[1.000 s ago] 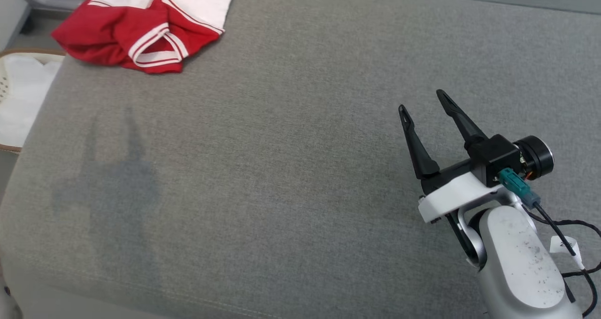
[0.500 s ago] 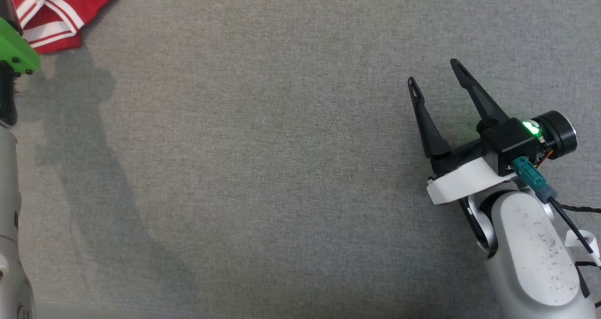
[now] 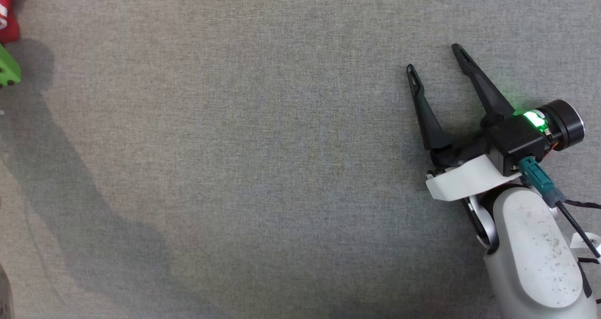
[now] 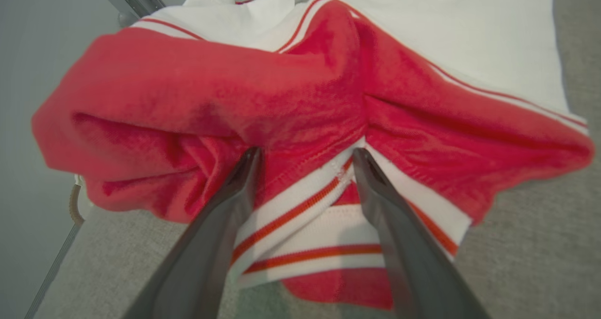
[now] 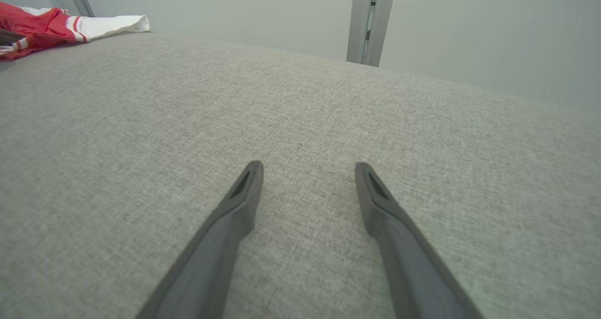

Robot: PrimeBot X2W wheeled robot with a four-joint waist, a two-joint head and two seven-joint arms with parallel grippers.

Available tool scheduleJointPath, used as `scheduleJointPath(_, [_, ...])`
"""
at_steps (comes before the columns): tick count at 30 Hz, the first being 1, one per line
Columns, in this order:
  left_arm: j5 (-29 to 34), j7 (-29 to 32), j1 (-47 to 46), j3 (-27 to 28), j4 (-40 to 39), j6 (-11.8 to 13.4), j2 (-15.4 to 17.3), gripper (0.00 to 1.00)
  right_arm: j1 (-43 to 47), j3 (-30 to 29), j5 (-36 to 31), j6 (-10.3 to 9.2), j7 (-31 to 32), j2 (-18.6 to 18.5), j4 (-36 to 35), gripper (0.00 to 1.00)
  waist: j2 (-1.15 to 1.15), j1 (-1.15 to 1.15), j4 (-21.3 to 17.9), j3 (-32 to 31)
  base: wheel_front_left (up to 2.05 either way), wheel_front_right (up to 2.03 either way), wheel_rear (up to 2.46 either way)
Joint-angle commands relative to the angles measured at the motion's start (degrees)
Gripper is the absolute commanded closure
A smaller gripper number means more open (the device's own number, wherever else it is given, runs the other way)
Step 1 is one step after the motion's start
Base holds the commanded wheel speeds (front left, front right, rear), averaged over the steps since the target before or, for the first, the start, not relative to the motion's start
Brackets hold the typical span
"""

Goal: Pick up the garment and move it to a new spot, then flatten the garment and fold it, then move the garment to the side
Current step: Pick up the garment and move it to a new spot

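The left gripper [image 4: 306, 153], released wide, points into the crumpled red-and-white garment [image 4: 281, 89]; the right gripper [image 3: 433, 58], likewise released and empty, hangs above the grey cushion [image 3: 235, 145].

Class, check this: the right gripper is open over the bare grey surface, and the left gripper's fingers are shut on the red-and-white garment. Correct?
No. The fingers of the left gripper are open, not shut: the left wrist view shows them spread apart at the garment. The right gripper is indeed open over the grey surface.
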Motion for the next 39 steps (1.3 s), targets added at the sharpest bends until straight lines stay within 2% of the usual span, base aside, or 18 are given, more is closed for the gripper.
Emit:
scheduleJointPath(1, [-0.41, 0.26, -0.33, 0.44, 1.15, 0.62, 0.66, 0.00, 0.15, -0.71, -0.56, -0.11, 0.69, -0.74, 1.29, 0.00, 0.00, 0.00, -0.26, 0.39, 0.00, 0.00, 0.00])
scheduleJointPath(2, [-0.79, 0.33, -0.32, 0.75, 1.55, 0.81, 0.67, 0.00, 0.18, -0.73, -0.59, -0.11, 0.72, -0.74, 1.22, 0.00, 0.00, 0.00, -0.30, 0.48, 0.00, 0.00, 0.00])
scheduleJointPath(4, [-1.80, 0.26, -0.16, 1.41, 2.25, 1.08, 0.64, 0.56, 0.22, -0.81, -0.66, -0.11, 0.66, -0.74, 1.18, 0.00, 0.00, 0.00, -0.36, 0.60, 0.00, 0.00, 0.00])
scheduleJointPath(5, [-2.06, 0.41, -0.06, 1.50, 2.58, 0.93, 0.63, 1.00, 0.21, -0.85, -0.60, -0.11, 0.63, -0.75, 1.21, 0.00, 0.00, 0.00, -0.38, 0.63, 0.00, 0.00, 0.00])
scheduleJointPath(16, [-1.99, -2.88, 0.22, 0.98, 3.24, 0.50, 2.94, 1.00, 0.09, -0.51, 1.80, -0.11, -1.46, -0.65, 3.73, 0.00, 0.00, 0.00, -0.81, -2.89, 0.00, 0.00, 0.00])
scheduleJointPath(26, [1.48, -5.93, -1.06, -3.99, 1.56, -1.64, 6.24, 1.00, 1.00, -0.11, 5.41, -0.10, -4.76, -0.52, 9.16, 0.00, 0.00, 0.00, -2.48, -11.99, 0.00, 0.00, 0.00])
scheduleJointPath(30, [3.03, -5.93, -2.38, -7.63, -0.66, -2.27, 6.31, 1.00, 2.01, 0.10, 7.23, -0.10, -5.92, -0.51, 11.77, 0.00, 0.00, 0.00, -3.42, -16.59, 0.00, 0.00, 0.00])
scheduleJointPath(33, [3.75, -5.58, -2.11, -11.05, -2.99, -2.34, 4.96, 1.00, 2.84, 0.18, 8.66, -0.10, -6.47, -0.49, 13.61, 0.00, 0.00, 0.00, -4.21, -19.99, 0.00, 0.00, 0.00])
scheduleJointPath(39, [-0.45, -2.78, 1.07, -23.86, -15.12, -2.35, 3.80, 1.00, 5.79, -1.11, 11.76, -0.10, -7.33, -0.51, 17.02, 0.00, 0.00, 0.00, -6.71, -28.23, 0.00, 0.00, 0.00])
